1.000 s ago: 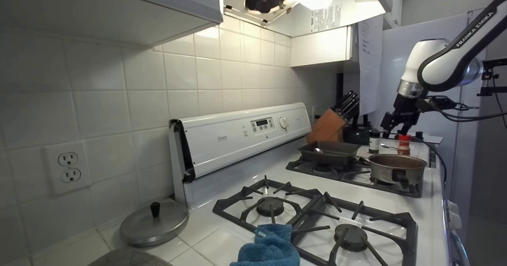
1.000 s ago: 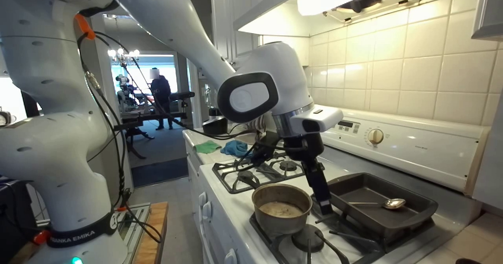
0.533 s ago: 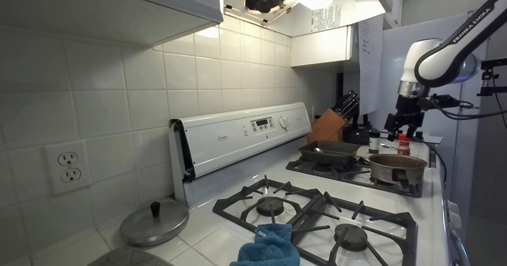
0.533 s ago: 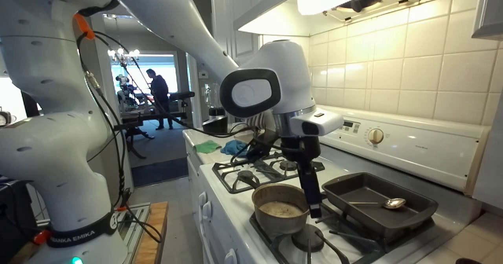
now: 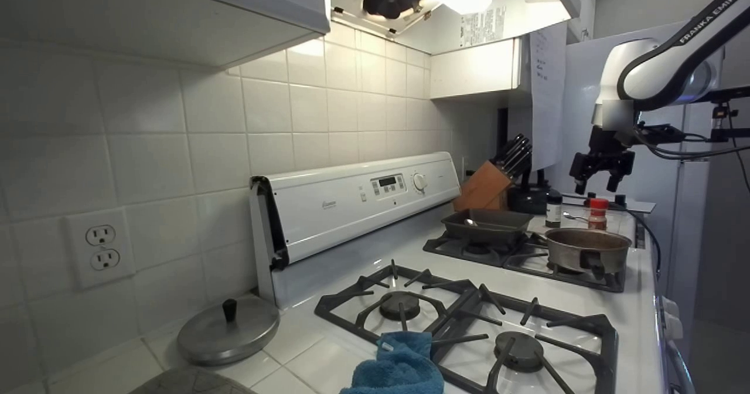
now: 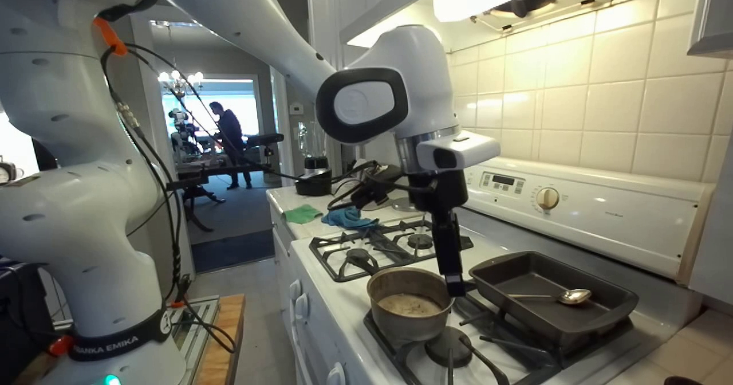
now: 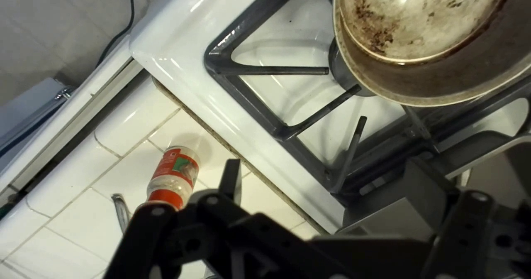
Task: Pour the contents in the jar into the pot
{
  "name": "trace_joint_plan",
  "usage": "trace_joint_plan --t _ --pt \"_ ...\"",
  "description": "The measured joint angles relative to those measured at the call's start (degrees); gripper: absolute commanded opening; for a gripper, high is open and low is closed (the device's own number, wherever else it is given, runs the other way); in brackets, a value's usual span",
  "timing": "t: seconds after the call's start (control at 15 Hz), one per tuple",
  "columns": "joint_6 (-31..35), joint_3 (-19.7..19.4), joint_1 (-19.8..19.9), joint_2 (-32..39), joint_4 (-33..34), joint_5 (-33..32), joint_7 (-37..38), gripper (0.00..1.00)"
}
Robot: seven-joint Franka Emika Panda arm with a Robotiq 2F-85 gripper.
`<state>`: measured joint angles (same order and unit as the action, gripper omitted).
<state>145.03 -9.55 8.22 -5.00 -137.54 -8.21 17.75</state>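
Gripper (image 5: 596,186) spread, fingers (image 7: 230,178) wide apart, raised near the jar (image 5: 597,213) and clear of it in an exterior view. Jar has a red top, stands upright on the tile counter (image 7: 83,225), just beside the stove (image 7: 178,34); wrist view shows the top partly hidden by the gripper. Pot (image 6: 408,326) sits on the grate (image 7: 269,70), brown stains inside, near the jar. Baking pan (image 6: 532,276) beside the pot, spoon (image 6: 574,297) lying in it. Dark bottle (image 5: 553,213) near the jar, knife block (image 5: 483,189) behind the pan.
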Motion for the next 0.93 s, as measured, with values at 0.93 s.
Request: trace_joint_plan --t 0.93 --pt "-4.2 2.2 2.2 -6.0 -1.8 -1.5 11.9 1.00"
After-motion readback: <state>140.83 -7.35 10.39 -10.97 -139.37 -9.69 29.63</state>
